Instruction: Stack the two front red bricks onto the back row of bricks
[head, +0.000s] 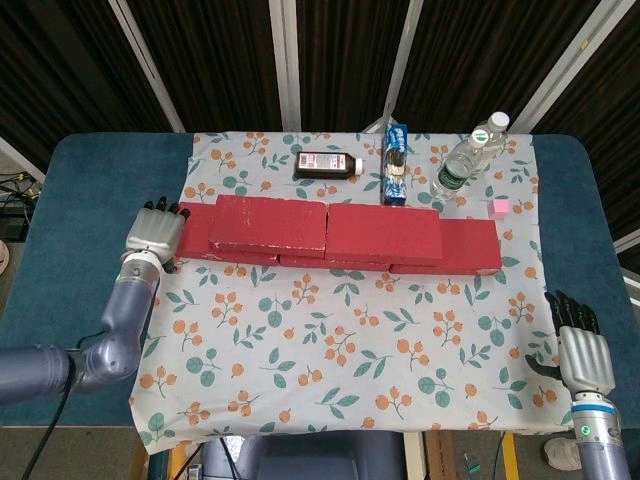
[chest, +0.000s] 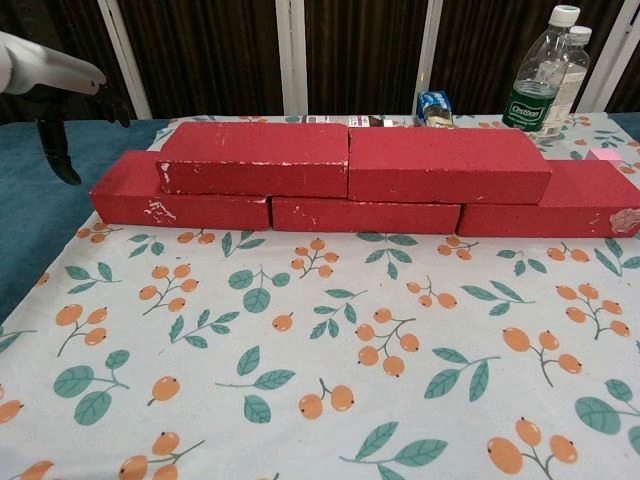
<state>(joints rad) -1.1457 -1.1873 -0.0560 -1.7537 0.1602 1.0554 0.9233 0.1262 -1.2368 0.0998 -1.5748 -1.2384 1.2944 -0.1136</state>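
Our left hand (head: 153, 232) hangs just off the left end of the brick wall, fingers spread and pointing down, holding nothing and apart from the bricks. Our right hand (head: 583, 350) rests at the table's near right edge, fingers extended, also empty. Two upper red bricks (head: 328, 229) sit end to end on the back row of bricks (chest: 370, 213). Everything lies on a floral tablecloth (head: 340, 360) over a blue table (head: 70, 230). Behind are two water bottles (head: 465, 160), a dark bottle (head: 327, 164) and black curtains (head: 220, 60).
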